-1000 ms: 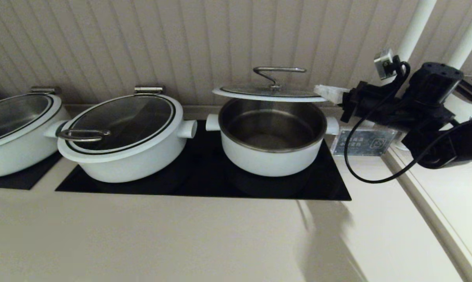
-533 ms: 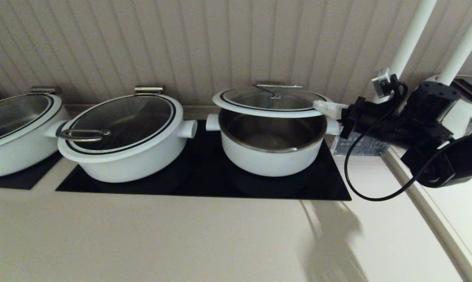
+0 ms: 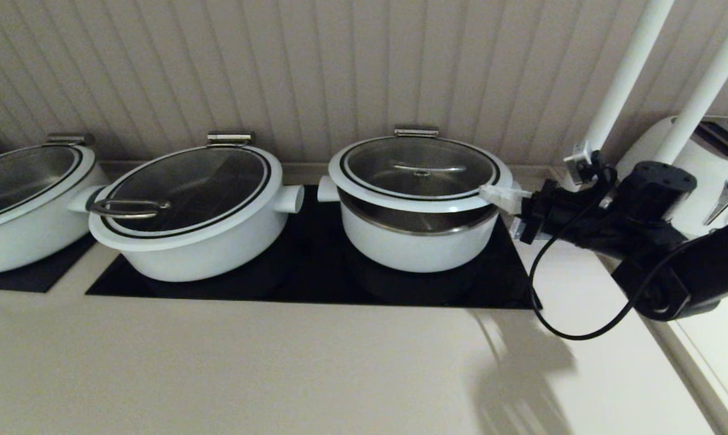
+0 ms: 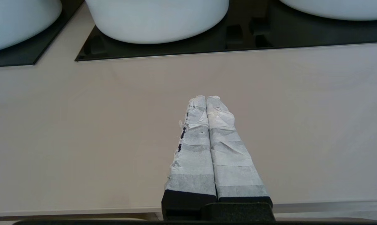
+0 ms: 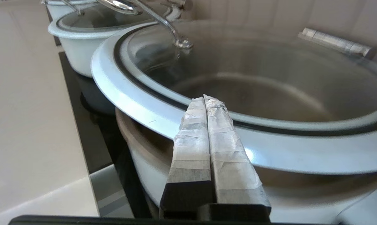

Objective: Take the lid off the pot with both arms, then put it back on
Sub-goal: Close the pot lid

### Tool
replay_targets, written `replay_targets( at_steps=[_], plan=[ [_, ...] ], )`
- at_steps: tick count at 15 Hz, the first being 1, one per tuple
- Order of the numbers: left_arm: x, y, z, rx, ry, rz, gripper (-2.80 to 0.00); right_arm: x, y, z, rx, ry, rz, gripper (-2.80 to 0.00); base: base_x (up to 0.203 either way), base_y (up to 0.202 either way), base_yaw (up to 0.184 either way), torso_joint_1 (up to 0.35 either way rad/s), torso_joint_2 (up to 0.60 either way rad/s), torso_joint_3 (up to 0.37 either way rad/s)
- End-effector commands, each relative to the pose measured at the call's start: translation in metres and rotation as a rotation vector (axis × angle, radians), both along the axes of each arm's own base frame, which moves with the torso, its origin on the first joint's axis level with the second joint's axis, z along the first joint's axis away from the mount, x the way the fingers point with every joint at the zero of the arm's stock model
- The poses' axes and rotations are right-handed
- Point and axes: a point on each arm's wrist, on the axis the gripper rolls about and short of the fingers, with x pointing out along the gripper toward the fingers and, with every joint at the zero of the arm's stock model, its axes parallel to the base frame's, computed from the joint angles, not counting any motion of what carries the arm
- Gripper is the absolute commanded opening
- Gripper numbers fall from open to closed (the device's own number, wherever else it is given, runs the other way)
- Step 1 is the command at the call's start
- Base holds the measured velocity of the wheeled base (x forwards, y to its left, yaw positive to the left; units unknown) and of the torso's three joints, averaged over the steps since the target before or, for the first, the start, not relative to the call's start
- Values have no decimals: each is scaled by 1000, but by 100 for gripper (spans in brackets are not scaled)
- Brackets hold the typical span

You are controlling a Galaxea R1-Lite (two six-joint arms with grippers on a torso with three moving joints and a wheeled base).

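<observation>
The deep white pot (image 3: 418, 241) stands on the right part of the black hob. Its glass lid (image 3: 421, 166) hangs just above it, tilted, with a gap showing the steel inside at the front. The loop handle (image 3: 427, 169) sits at the lid's centre. My right gripper (image 3: 490, 194) is shut, with its taped tips against the lid's right rim. In the right wrist view, the right gripper (image 5: 206, 99) lies across the lid's white rim (image 5: 138, 103), above the pot wall (image 5: 144, 168). My left gripper (image 4: 206, 97) is shut and empty over the beige counter, out of the head view.
A wider white pot with a lid (image 3: 188, 205) stands left of the task pot, and another (image 3: 19, 199) stands at the far left. The black hob (image 3: 315, 278) lies under them. A white toaster (image 3: 702, 151) and two white poles stand at the right. A metal bracket (image 3: 416, 130) sits behind the lid.
The lid has come down from high above the pot to just over its rim. My right gripper has moved down with it.
</observation>
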Motion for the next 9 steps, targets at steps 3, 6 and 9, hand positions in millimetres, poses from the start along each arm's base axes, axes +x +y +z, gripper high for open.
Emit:
replay_targets(
  at_steps=[3, 6, 9],
  plan=[
    [0, 0, 0, 0, -1, -1, -280, 0, 0, -24, -5, 28, 6, -280, 0, 0, 0, 0, 0, 0],
    [0, 0, 0, 0, 0, 1, -280, 3, 1, -36, -7, 47, 4, -280, 0, 0, 0, 0, 0, 0],
    [0, 0, 0, 0, 0, 0, -280, 6, 1, -45, -10, 67, 4, -280, 0, 0, 0, 0, 0, 0]
  ],
)
